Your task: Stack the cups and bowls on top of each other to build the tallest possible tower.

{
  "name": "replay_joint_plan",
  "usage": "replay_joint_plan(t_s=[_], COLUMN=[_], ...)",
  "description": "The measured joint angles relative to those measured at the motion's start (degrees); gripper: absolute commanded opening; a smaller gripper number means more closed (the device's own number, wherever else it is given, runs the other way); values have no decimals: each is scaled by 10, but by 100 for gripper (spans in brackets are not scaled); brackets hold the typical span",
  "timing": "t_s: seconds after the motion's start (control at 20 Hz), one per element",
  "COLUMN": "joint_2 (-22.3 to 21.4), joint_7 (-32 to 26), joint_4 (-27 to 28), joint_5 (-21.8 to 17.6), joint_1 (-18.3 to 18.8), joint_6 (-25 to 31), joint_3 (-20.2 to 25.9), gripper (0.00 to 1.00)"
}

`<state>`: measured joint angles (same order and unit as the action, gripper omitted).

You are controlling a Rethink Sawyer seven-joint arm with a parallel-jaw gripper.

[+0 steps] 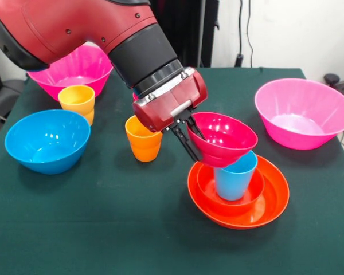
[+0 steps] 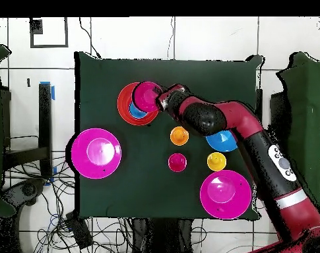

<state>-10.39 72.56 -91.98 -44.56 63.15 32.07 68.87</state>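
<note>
Two views. Front: red and black arm's gripper (image 1: 186,136) has its dark fingers clamped on the near rim of a small glossy crimson plastic bowl (image 1: 222,138), tilted, held just above the mouth of an upright blue plastic cup (image 1: 235,176). That cup stands in a small orange bowl (image 1: 206,182) nested within a wide shallow orange bowl (image 1: 275,197). Orange cup (image 1: 143,140) just beside the gripper; yellow cup (image 1: 77,100); medium blue bowl (image 1: 47,140); two large pink bowls (image 1: 304,113) (image 1: 74,69).

Overhead: crimson bowl (image 2: 148,95) overlaps the orange stack (image 2: 125,105); blue cup (image 2: 137,112) peeks out beneath. Small red cup (image 2: 177,162) stands alone mid-table on green cloth (image 2: 149,191).
</note>
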Motion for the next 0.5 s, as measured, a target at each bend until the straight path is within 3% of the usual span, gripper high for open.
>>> replay_joint_plan(t_s=[0.5], joint_2=[-16], joint_7=[0], joint_4=[-3], joint_5=[0], joint_1=[-20], joint_6=[0], joint_3=[-17], gripper=[0])
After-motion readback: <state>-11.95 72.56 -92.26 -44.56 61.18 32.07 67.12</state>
